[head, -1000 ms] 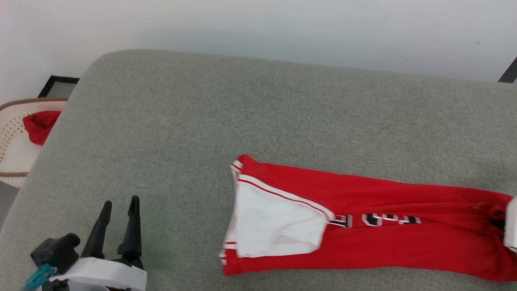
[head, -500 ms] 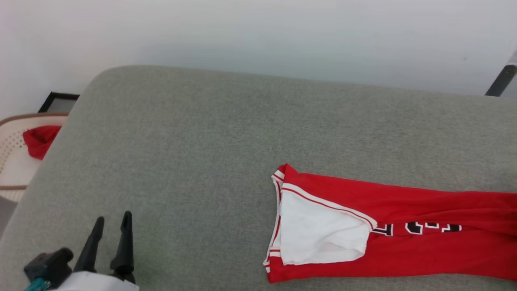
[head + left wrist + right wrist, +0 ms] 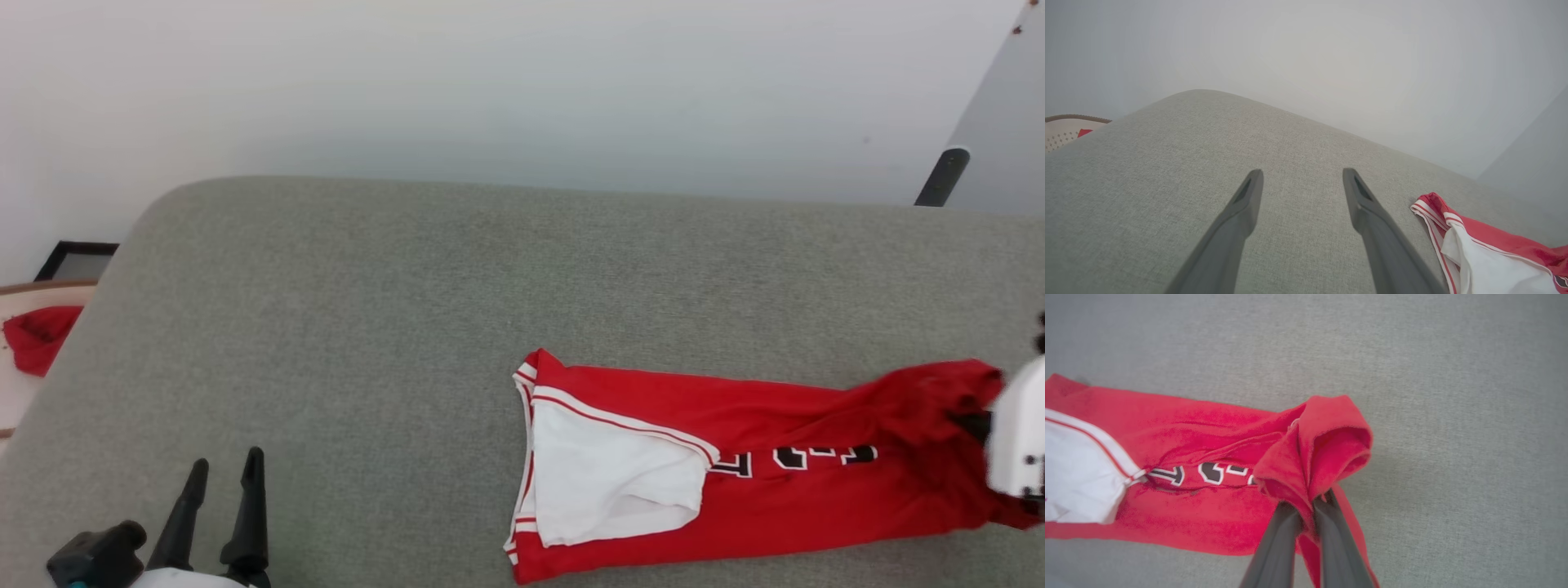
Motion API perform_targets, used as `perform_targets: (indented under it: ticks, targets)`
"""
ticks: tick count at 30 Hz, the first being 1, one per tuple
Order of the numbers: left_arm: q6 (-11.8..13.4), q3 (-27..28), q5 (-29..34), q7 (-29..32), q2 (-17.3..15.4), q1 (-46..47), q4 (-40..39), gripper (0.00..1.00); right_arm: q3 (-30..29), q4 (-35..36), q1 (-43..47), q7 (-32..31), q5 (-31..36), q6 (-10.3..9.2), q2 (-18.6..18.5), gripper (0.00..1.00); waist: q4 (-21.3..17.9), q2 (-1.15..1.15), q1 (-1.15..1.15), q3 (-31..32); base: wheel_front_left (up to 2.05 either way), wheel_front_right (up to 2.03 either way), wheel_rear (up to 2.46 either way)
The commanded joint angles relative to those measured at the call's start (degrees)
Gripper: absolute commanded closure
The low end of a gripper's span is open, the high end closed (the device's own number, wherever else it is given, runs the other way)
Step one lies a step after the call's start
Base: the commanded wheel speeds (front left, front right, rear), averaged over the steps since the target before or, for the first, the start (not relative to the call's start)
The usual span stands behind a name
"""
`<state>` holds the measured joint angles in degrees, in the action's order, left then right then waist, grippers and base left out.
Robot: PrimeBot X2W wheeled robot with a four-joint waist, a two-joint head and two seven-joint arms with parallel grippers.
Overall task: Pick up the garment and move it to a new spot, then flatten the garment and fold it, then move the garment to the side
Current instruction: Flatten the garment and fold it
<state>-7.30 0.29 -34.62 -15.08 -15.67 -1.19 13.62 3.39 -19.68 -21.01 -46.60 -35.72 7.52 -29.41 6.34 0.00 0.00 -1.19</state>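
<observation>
Dragged rightward, the soft red jersey [image 3: 735,506] now bunches where the right hand [image 3: 1308,504] pinches it, left hand [image 3: 1302,172] gaping over grey woven cushion [image 3: 326,327].

garment [image 3: 775,506] lies on the cushion [image 3: 367,327], toward its right — small cloth [image 3: 37,343] beyond its left edge.

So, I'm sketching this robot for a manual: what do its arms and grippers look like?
The left gripper has two long black fingers tapering to tips, on a white wrist casing beside a black block. The right gripper has matching dark fingers and a white forearm shell with dark dots.
</observation>
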Motion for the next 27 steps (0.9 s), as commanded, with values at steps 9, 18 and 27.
perform_targets:
  ticks: [9, 18, 27]
  targets:
    - [0.0, -0.7, 0.2, 0.0, 1.0, 1.1, 0.6, 0.0, 3.6, 12.3, 0.2, -3.0, 1.4, -0.06, 8.9, 1.0, -0.6, 0.0, 0.0, -0.1, 0.0, 0.0, 0.0]
    - [-0.2, -2.6, 0.2, 0.0, 2.2, 3.6, 1.7, 0.0, 6.1, 8.1, -3.8, -0.2, 7.8, -0.06, 20.1, 1.0, 2.3, 0.0, 0.0, -1.2, 0.0, 0.0, 0.0]
    - [-0.3, -4.2, 0.2, 0.0, 3.5, 5.9, 3.1, 0.0, 8.7, 0.2, -7.0, 4.1, 12.6, -0.06, 25.6, 1.0, 6.8, 0.0, 0.0, -2.0, 0.0, 0.0, 0.0]
